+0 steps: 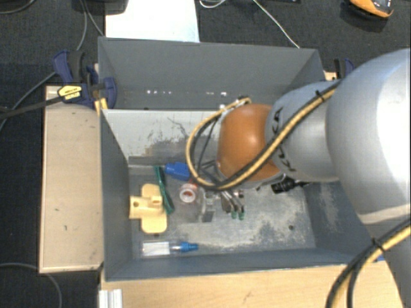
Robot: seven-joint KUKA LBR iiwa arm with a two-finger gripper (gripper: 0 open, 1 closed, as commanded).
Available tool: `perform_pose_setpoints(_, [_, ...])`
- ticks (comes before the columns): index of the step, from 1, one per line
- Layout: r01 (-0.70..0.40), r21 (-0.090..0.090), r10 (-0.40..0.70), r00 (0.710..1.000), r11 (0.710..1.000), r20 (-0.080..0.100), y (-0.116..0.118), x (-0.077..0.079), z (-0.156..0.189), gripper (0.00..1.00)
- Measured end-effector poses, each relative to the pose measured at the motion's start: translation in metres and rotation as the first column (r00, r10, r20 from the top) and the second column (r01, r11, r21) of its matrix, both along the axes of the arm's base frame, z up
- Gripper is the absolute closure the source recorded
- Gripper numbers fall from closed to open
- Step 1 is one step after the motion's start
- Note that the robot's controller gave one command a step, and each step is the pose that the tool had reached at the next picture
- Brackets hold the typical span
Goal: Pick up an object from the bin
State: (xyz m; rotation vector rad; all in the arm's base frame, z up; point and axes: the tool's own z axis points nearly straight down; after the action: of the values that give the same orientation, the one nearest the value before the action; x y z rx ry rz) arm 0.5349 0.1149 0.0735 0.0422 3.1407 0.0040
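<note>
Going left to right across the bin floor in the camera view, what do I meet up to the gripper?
Yellow plastic block → thin green stick → small red-and-white round piece → gripper. Left out as overlapping: blue plastic piece, clear tube with blue cap.

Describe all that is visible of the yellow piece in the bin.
The yellow piece looks like pale, dull plastic: a flat blocky body with a rounded near end and a square lug sticking out to the left. It lies flat on the bin floor near the left wall. A green stick seems to touch its right edge. The pincer stands apart, to its right.
</note>
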Motion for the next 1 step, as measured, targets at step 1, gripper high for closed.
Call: perform_pose_setpoints(1, [0.002, 0.0, -0.002, 1.0, 1.0, 0.0, -0.0001, 0.0, 0.0, 1.0])
